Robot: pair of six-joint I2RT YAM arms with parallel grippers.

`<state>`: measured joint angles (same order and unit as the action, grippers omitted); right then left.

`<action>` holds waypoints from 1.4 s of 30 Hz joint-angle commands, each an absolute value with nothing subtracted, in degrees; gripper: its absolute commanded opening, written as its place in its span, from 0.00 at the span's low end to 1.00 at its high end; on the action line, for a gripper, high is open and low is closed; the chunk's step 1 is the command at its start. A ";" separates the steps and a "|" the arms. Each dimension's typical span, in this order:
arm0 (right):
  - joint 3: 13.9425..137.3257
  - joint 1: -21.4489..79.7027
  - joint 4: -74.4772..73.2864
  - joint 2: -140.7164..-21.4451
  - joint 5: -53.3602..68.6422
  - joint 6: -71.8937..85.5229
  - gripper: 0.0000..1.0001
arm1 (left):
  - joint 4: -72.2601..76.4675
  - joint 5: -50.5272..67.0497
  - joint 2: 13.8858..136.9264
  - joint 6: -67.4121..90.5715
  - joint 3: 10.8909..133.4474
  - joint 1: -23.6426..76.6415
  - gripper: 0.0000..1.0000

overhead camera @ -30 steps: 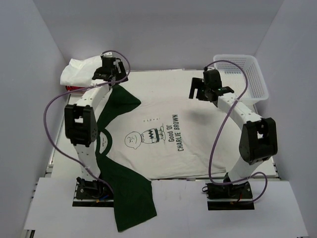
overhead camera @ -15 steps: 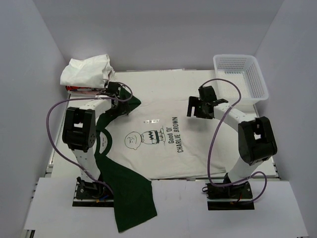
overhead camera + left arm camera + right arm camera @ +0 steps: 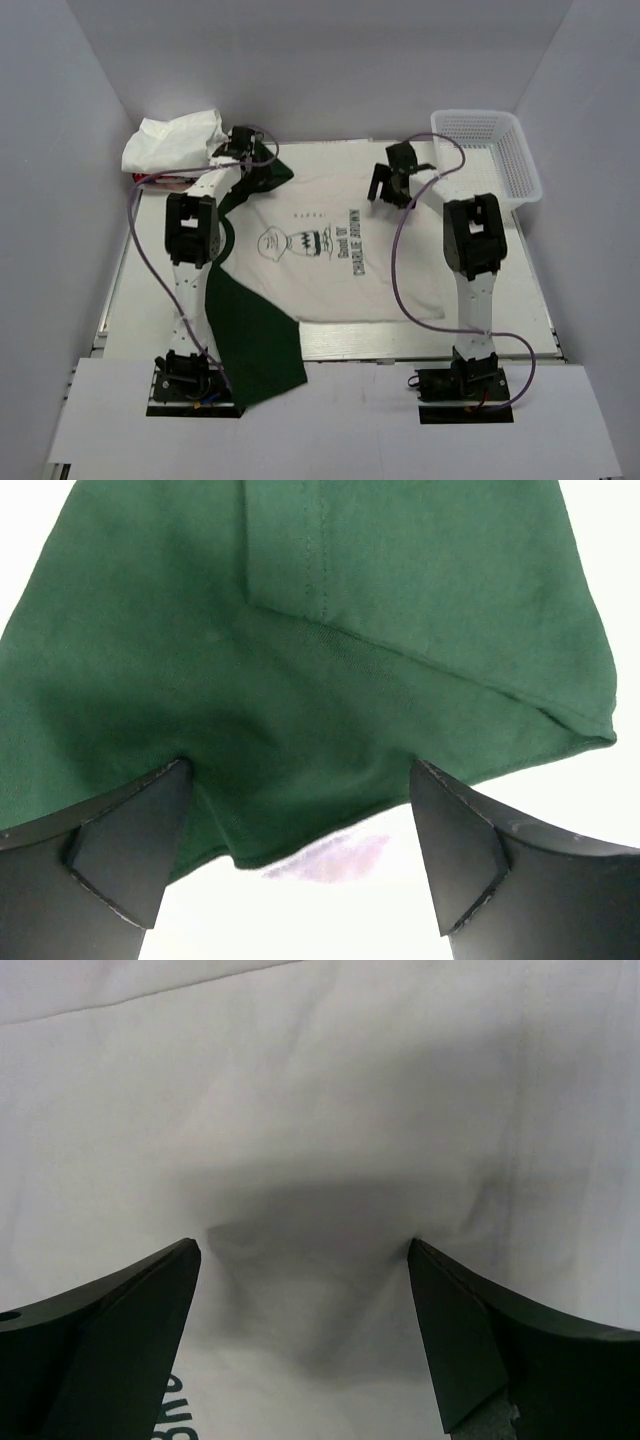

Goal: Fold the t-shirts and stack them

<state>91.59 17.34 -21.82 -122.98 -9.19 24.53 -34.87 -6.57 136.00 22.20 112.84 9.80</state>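
A large off-white t-shirt (image 3: 320, 270) with dark lettering and dark green sleeves lies flat on the table. My left gripper (image 3: 260, 168) stands open on its far green sleeve (image 3: 300, 630). Both fingertips (image 3: 135, 845) press into the cloth near the sleeve's hem. My right gripper (image 3: 385, 182) is open on the white body (image 3: 320, 1110) near the far edge. The cloth puckers between its fingertips (image 3: 450, 1320). Folded t-shirts sit at the back left, a white one (image 3: 170, 140) on a red one (image 3: 150, 180).
A white mesh basket (image 3: 490, 150) stands at the back right, beside the right arm. The near green sleeve (image 3: 255, 345) hangs over the table's front edge by the left arm's base. White walls enclose the table on three sides.
Both arms have come down onto the far side of the shirt. The shirt has slid away from the bases, and the near sleeve hangs less far over the front.
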 commanded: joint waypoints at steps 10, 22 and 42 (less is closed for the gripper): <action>128.69 13.00 -29.47 -141.70 -4.75 16.46 0.90 | -30.32 0.53 147.84 20.03 139.65 8.35 1.00; 68.72 21.27 -6.07 -89.67 -3.51 21.52 0.90 | -33.13 -1.12 92.68 29.05 84.96 10.45 1.00; 49.57 21.36 -0.88 -78.22 2.28 31.55 0.90 | -56.60 25.66 52.65 41.84 26.55 14.41 0.95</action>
